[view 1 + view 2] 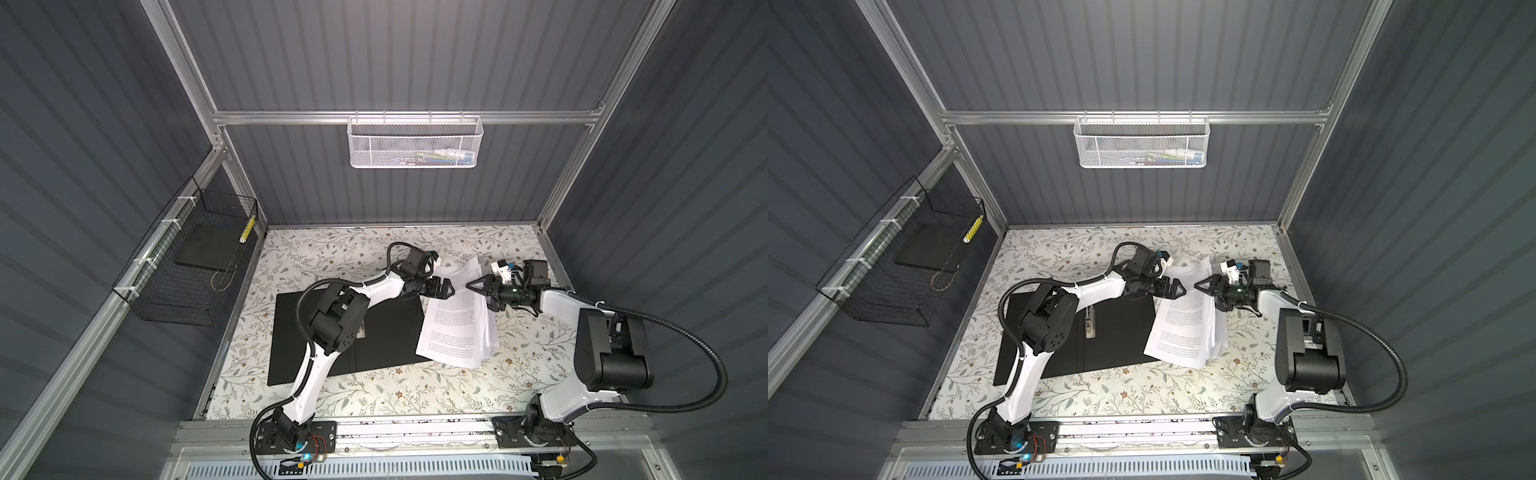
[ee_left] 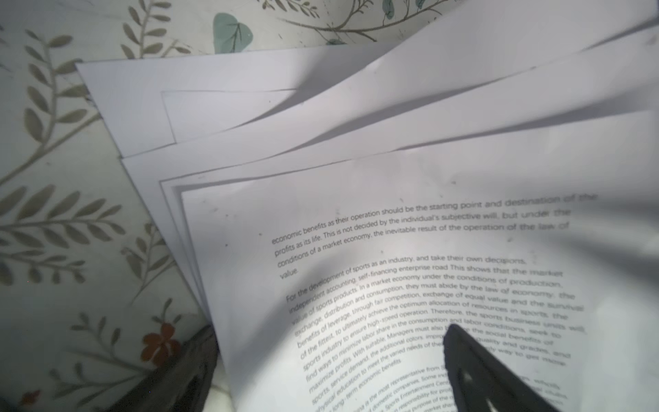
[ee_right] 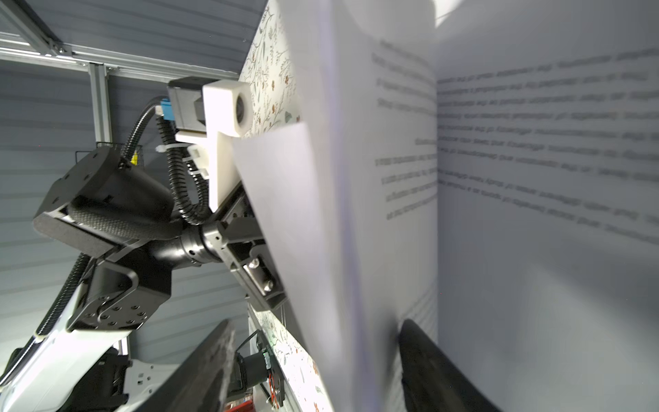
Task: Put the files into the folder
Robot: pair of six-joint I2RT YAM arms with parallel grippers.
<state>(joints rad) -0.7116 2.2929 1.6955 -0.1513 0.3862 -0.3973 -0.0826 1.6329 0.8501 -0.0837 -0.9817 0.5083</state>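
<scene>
Right end effector [image 1: 482,296]; files [image 1: 453,328] overlapping folder [image 1: 382,332]

- The files [image 1: 453,328] [image 1: 1183,328]: a loose stack of white sheets printed with paragraphs of small black text; lying to the right of the folder on the flowered table [image 1: 374,386]; the near left corner overlaps the folder's right edge; the sheets are fanned out of line, with their far ends curling up and apart [image 2: 392,214] [image 3: 535,249]
- The folder [image 1: 386,332] [image 1: 1117,332]: opened flat with its black inside facing up; a metal clip [image 1: 1089,326] sits by the centre fold; lying left of centre on the table
</scene>
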